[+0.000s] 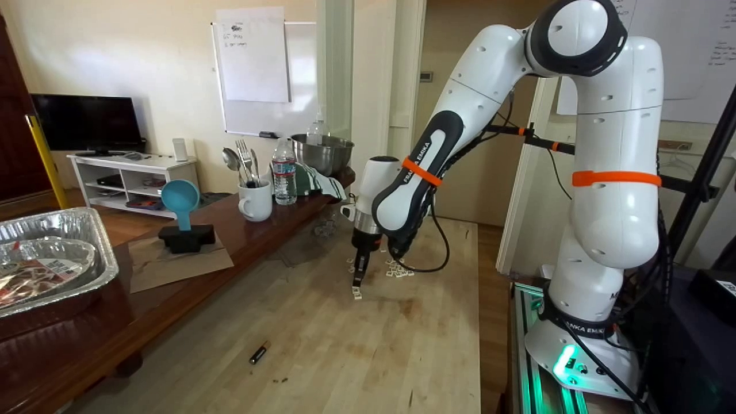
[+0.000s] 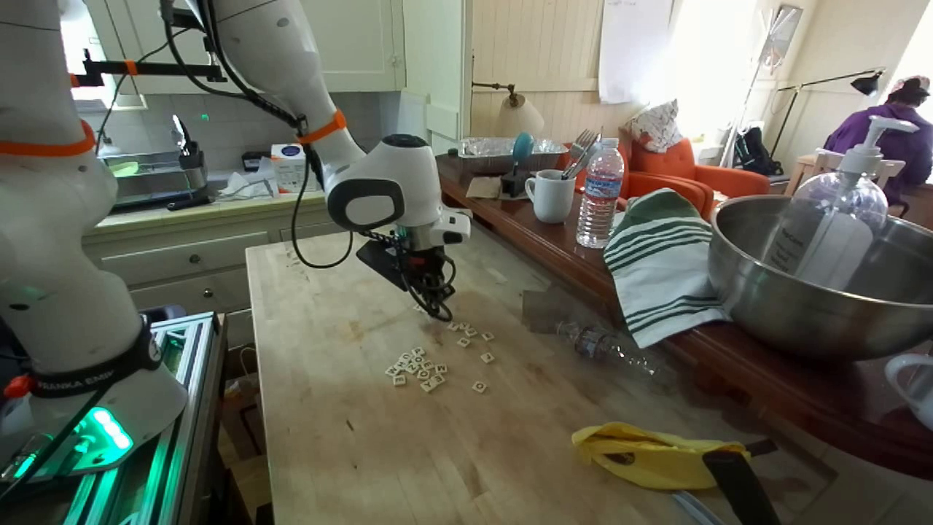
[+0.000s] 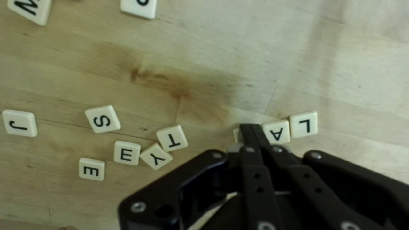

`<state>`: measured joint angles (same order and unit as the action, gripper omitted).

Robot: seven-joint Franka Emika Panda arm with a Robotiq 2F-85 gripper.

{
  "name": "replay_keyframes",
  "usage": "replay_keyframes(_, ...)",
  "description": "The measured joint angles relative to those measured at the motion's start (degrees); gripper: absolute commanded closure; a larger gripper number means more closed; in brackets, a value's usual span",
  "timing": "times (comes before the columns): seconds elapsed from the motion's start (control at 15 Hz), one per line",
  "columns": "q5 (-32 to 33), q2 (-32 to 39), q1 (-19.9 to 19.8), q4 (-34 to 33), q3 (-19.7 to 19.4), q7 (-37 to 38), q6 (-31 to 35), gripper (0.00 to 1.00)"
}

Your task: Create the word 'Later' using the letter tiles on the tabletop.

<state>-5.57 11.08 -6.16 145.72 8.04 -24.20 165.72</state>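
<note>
My gripper [image 3: 250,127] is shut, fingertips pressed together, low over the wooden tabletop [image 1: 402,345]. In the wrist view an L tile [image 3: 303,124] and an A tile [image 3: 276,132] sit side by side, right of the fingertips. Another tile [image 3: 236,135] is mostly hidden by the fingertips; its letter is unreadable. To the left lie a T tile [image 3: 172,138], a Y tile [image 3: 156,156], E tiles [image 3: 127,152], an S tile [image 3: 103,118] and a J tile [image 3: 19,123]. In an exterior view the gripper [image 1: 356,283] stands at a short row of tiles [image 1: 357,294].
A cluster of tiles [image 2: 419,370] lies nearby. A battery [image 1: 259,352], a yellow object [image 2: 641,456] and a clear bottle [image 2: 605,344] lie on the tabletop. A dark raised shelf [image 1: 230,227] along one side holds a mug [image 1: 255,201], a water bottle [image 1: 284,175] and a metal bowl [image 2: 816,306].
</note>
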Motion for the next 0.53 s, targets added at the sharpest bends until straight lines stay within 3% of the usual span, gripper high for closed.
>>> replay_keyframes(0.4,17.0,-1.6,3.02,-0.66,-8.49,7.45,-8.53,1.0)
replay_keyframes(0.53,17.67,-1.84,2.99,-0.62,-9.16,7.58,-9.4,1.0)
